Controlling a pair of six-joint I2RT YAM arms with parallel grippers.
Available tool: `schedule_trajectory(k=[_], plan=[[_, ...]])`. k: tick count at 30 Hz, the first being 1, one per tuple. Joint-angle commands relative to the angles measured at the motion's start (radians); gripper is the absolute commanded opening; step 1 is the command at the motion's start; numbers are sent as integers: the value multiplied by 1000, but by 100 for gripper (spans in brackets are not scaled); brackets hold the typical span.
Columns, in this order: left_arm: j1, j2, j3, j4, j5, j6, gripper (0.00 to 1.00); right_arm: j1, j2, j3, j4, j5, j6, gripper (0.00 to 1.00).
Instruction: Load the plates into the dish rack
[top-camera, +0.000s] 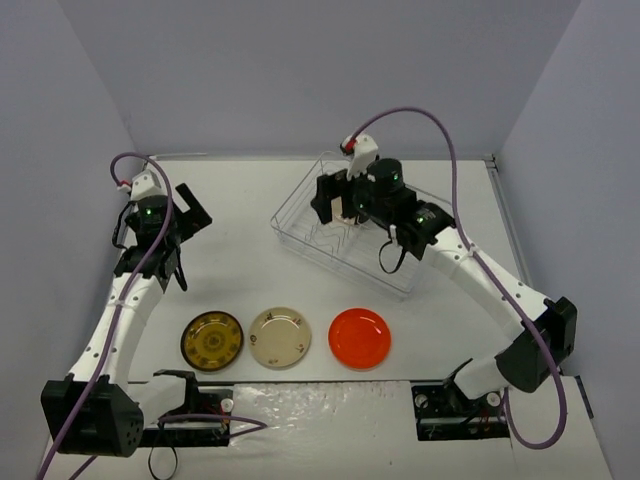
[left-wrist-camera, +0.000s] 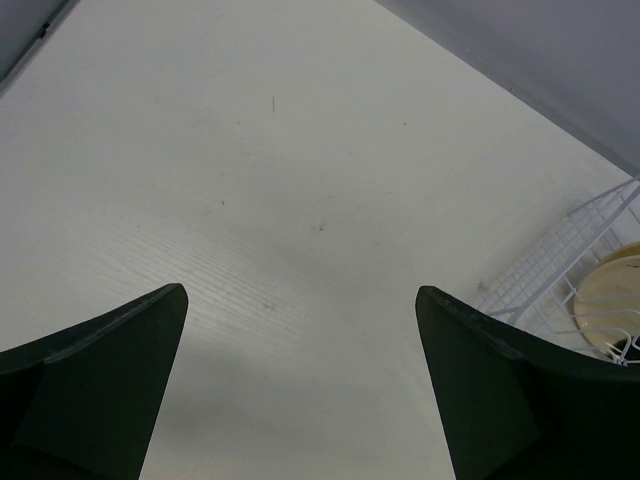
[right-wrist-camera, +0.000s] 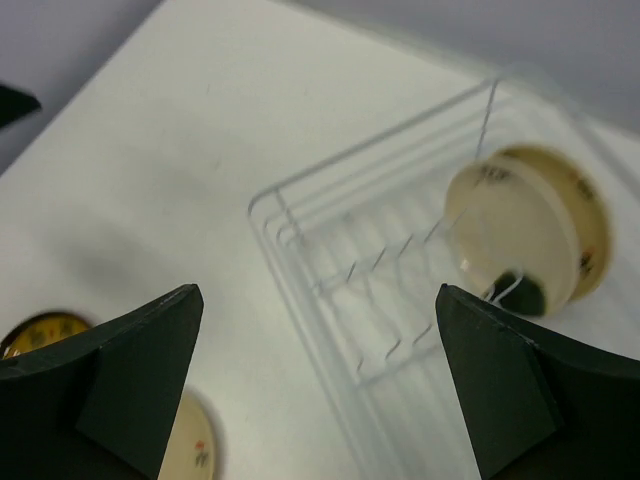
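The wire dish rack stands at the back centre. In the right wrist view a cream plate and a tan plate stand upright in the rack, the front one with a dark patch. On the table in front lie a dark brown plate with yellow pattern, a cream plate with small motifs and an orange-red plate. My right gripper hovers over the rack's left part, open and empty. My left gripper is open and empty over bare table at the left, facing the rack.
Grey walls close in the table on the left, back and right. The right arm reaches across the right side of the table. The arm bases sit at the near edge in front of the row of plates.
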Motion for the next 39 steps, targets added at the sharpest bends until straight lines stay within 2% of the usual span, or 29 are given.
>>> schedule_trajectory(k=[1,3,6,10,13,17,21,29,34,36,39], plan=[[6,-17,-2,-25,-27,-28,97,59,-99,-207,-133,-27,274,100],[6,-17,-11,-11,-19,-27,97,78,-145,-266,-173,-7,314,100],[6,-11,-13,-8,-15,-21,97,129,-274,-351,-355,72,414,100],[6,0,-16,7,-6,-7,97,163,-455,-435,-482,34,524,100],[6,8,-18,18,5,5,97,182,-510,-462,-570,5,583,100],[6,17,-21,26,2,14,97,201,-510,-551,-626,-9,672,100],[6,16,-21,20,-16,20,97,211,-485,-621,-667,49,742,98],[5,31,-28,30,-11,20,97,227,-390,-744,-633,74,834,98],[6,35,-29,29,-8,22,97,227,-322,-764,-583,170,859,98],[6,33,-35,32,-8,22,97,226,-310,-783,-554,179,887,96],[6,34,-38,36,-6,22,97,226,-291,-793,-581,208,923,87]])
